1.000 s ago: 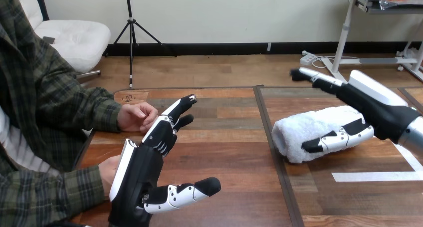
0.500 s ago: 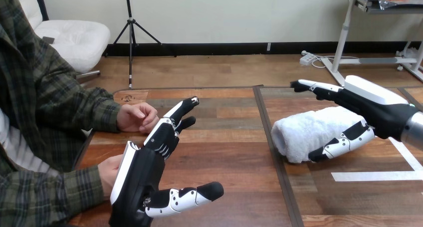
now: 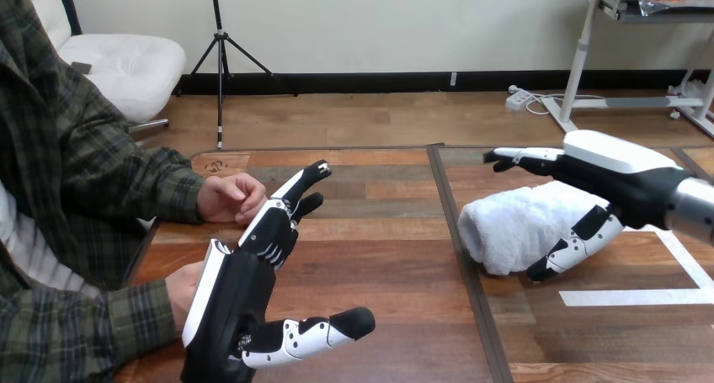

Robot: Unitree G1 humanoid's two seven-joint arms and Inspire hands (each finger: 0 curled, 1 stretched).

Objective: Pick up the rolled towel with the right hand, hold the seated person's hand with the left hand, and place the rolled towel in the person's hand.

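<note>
At frame right we see the white rolled terry towel (image 3: 518, 223) lying on the brown wooden table (image 3: 387, 257), the right hand (image 3: 623, 177) spread wide over it. Lower left, the left hand (image 3: 240, 286) stands straight-fingered just beside the person's hand (image 3: 178, 289).

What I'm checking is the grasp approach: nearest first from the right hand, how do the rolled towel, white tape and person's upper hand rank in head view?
From the right hand:
1. rolled towel, just beneath it.
2. white tape, at right.
3. person's upper hand, far left.
</note>
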